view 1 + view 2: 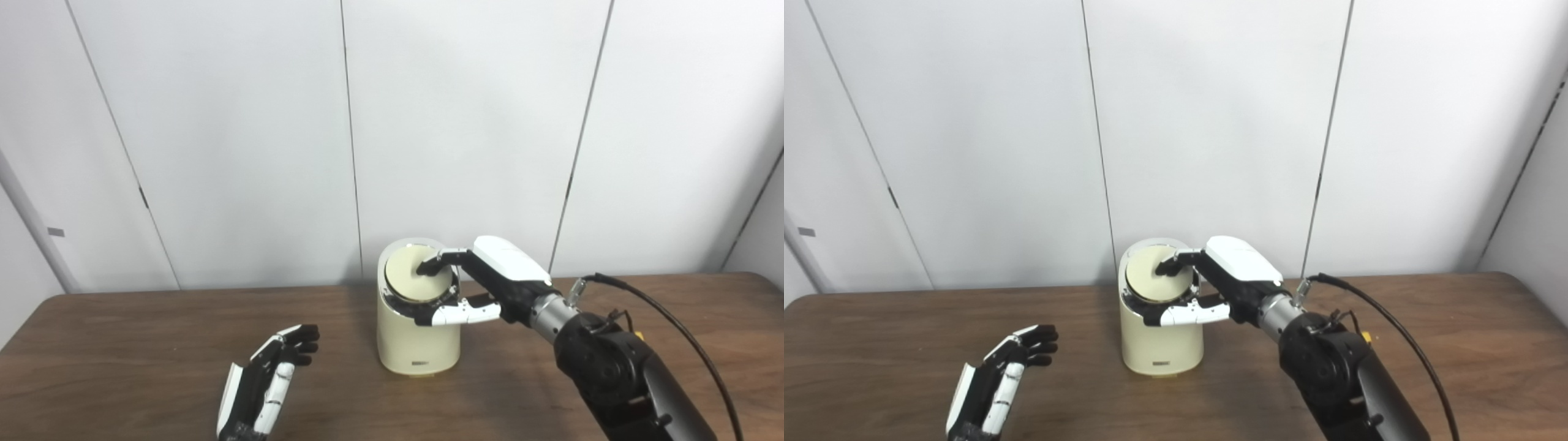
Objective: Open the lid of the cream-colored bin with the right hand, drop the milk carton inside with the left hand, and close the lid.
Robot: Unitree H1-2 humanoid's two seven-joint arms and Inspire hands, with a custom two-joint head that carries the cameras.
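I see the cream-colored bin point(418, 334) standing mid-table point(122, 343), its lid point(413, 278) partly open, my right hand point(490, 278) resting on it, fingertips point(425, 267) touching, thumb along the rim. My left hand point(266, 383) hovers empty, fingers slightly curled.

Dark brown wooden table point(122, 343), white panelled wall point(245, 122) behind, thin dark seams, even light

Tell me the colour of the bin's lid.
Cream, with a shiny metal rim, clearest in the left eye view: lid.

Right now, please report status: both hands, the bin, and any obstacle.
Right hand on the lid of the cream bin, fingers on top, thumb at the rim. Left hand open, empty. Lid looks partly open. No milk carton in view. Nothing blocking.
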